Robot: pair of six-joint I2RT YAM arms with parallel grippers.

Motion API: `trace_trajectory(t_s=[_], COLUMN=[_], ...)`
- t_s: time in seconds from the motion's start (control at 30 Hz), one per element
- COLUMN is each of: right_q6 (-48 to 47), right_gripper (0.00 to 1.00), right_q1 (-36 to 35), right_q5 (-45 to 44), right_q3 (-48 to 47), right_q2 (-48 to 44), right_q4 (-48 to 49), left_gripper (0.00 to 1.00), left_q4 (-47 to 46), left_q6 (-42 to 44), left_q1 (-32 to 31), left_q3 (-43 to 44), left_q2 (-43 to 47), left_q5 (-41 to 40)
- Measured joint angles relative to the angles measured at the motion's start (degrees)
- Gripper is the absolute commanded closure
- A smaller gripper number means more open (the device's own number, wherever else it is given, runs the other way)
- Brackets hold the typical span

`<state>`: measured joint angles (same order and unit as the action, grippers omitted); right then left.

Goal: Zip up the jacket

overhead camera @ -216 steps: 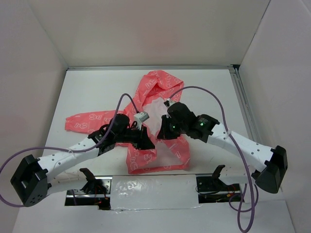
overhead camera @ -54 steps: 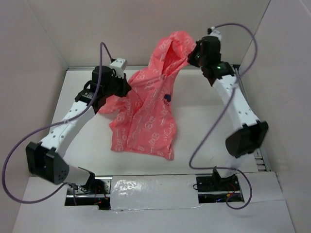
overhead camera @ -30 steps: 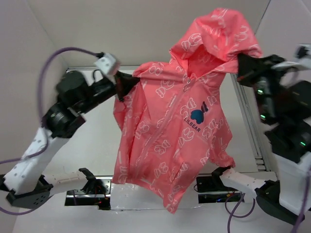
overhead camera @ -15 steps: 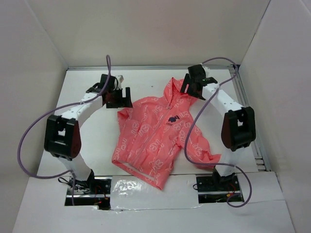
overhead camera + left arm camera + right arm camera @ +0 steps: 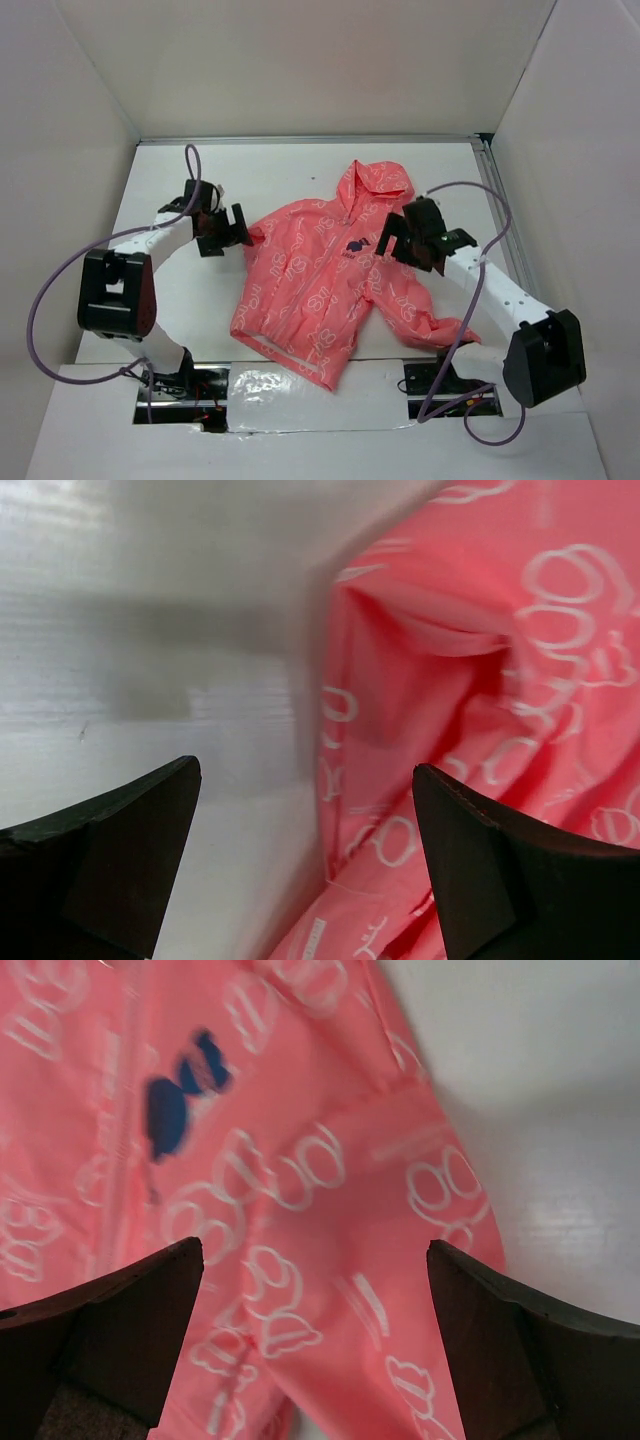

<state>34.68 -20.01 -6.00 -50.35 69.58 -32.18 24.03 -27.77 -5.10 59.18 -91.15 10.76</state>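
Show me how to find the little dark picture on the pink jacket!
Look at the white table; the pink jacket lies flat in its middle, hood at the far end. Just below the hood sits a small picture, the only dark blue mark among white prints.

Pink patterned jacket (image 5: 300, 1210), dark chest emblem (image 5: 168, 1115), white table (image 5: 560, 1110) at right, jaws wide apart

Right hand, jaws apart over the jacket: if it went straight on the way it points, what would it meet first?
The jacket. The right hand points onto coral fabric beside the dark chest emblem, near where the sleeve joins. Nothing else shows between its jaws. Depth is unclear, so I can't tell how soon it would touch.
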Motion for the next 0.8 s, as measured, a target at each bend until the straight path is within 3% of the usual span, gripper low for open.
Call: trace_trajectory(t_s=[0.17, 0.27, 0.3, 0.33, 0.37, 0.43, 0.47, 0.53, 0.57, 0.8], right_q6=[2.6, 4.3, 4.9, 5.2, 5.7, 6.0, 6.2, 6.6, 6.7, 7.9], right_gripper=[0.00, 0.00, 0.00, 0.00, 0.08, 0.25, 0.45, 0.67, 1.00, 1.00], right_q1=[0.9, 1.2, 1.3, 1.5, 1.9, 3.1, 3.8, 4.9, 5.4, 8.7], right_q5=[2.6, 2.4, 2.0, 1.4, 0.6, -0.6, -1.2, -2.3, -2.7, -6.7], right_q3=[10.8, 14.4, 15.0, 15.5, 15.9, 16.3, 16.2, 15.7, 15.3, 10.6], right_q2=[-3.5, -5.9, -6.3, -6.4, -6.3, -4.6, -2.9, 1.5, 3.7, 7.9], right_q4=[-1.6, -2.1, -2.2, -2.1, -1.9, -1.7, -1.4, -1.6, -1.6, -2.7], left_gripper=[0.06, 0.28, 0.56, 0.74, 1.00, 1.00, 1.00, 1.00, 1.00, 1.00], left_q4=[-0.6, -1.9, -2.3, -2.1, -2.6, -2.0, -1.5, -0.2, 0.6, 2.9], left_q6=[-1.4, -2.3, -2.6, -3.0, -3.3, -4.0, -4.2, -4.4, -4.3, -2.1], left_q1=[1.1, -0.9, -1.8, -2.5, -3.1, -3.6, -3.4, -2.3, -1.2, 5.9], left_q3=[-1.7, 0.3, 1.7, 3.7, 5.5, 9.3, 11.2, 14.7, 16.5, 33.1], left_q2=[-4.0, -7.3, -9.1, -11.1, -13.1, -16.9, -17.9, -19.5, -20.1, -20.3], left_q5=[0.0, 0.0, 0.0, 0.0, -0.2, 0.4, 0.0, -0.9, -1.4, -6.7])
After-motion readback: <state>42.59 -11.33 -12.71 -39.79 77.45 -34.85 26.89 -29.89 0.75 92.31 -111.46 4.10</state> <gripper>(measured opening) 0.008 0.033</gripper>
